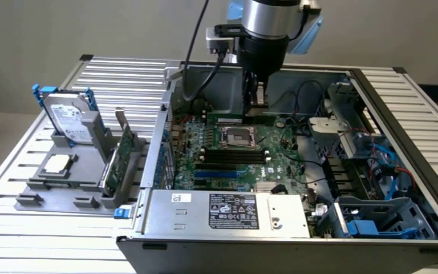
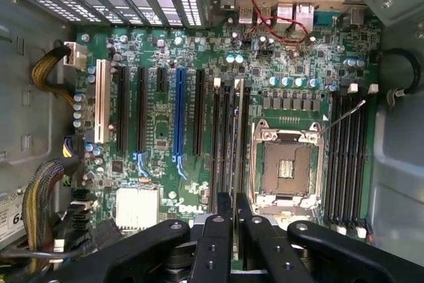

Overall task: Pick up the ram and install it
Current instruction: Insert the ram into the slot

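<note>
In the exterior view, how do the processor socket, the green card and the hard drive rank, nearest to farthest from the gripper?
1. Processor socket, on the board inside the case, close by the gripper, which holds the ram.
2. Green card, upright outside the case, on the exterior view's left.
3. Hard drive, farther left still.

Ext cam high, angled into PC case (image 1: 280, 257), wrist cam close overhead, both share mobo (image 1: 280, 165)
</note>
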Robot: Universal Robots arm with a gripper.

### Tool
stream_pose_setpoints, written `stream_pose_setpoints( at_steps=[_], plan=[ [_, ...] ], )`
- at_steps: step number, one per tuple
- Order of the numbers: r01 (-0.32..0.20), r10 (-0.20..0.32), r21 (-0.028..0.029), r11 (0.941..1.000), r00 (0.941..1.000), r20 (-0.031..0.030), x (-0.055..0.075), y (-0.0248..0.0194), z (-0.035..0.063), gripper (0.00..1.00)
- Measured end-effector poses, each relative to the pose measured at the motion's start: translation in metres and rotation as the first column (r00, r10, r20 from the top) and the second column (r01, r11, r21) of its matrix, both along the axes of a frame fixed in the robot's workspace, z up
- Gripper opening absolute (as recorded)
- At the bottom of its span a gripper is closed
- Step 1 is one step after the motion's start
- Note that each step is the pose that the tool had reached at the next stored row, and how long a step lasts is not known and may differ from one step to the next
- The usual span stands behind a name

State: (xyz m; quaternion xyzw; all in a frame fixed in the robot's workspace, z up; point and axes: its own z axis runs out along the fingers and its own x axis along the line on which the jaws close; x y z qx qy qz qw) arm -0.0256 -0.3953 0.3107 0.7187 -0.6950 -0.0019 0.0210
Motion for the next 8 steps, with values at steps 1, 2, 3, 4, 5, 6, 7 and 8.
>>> stream_pose_setpoints(
  at_steps=[1, 2, 3, 4, 5, 6, 7, 8],
  plan=[
    [0.000, 0.000, 0.0000, 1.0000, 1.0000, 0.0000, 0.000, 0.0000, -0.0019, 0.14],
    [0.000, 0.000, 0.0000, 1.0000, 1.0000, 0.0000, 0.000, 0.0000, -0.0037, 0.14],
    [0.000, 0.000, -0.0001, 1.0000, 1.0000, 0.0000, 0.000, 0.0000, -0.0054, 0.14],
    [0.000, 0.000, 0.0000, 1.0000, 1.0000, 0.0000, 0.000, 0.0000, -0.0072, 0.14],
    [0.000, 0.000, 0.0001, 1.0000, 1.0000, 0.0001, 0.000, 0.0000, -0.0092, 0.14],
    [0.000, 0.000, 0.0001, 1.0000, 1.0000, 0.0001, 0.000, 0.0000, -0.0110, 0.14],
    [0.000, 0.000, 0.0000, 1.0000, 1.0000, 0.0000, 0.000, 0.0000, -0.0128, 0.14],
    [0.000, 0.000, 0.0000, 1.0000, 1.0000, 0.0000, 0.000, 0.0000, -0.0146, 0.14]
  ],
)
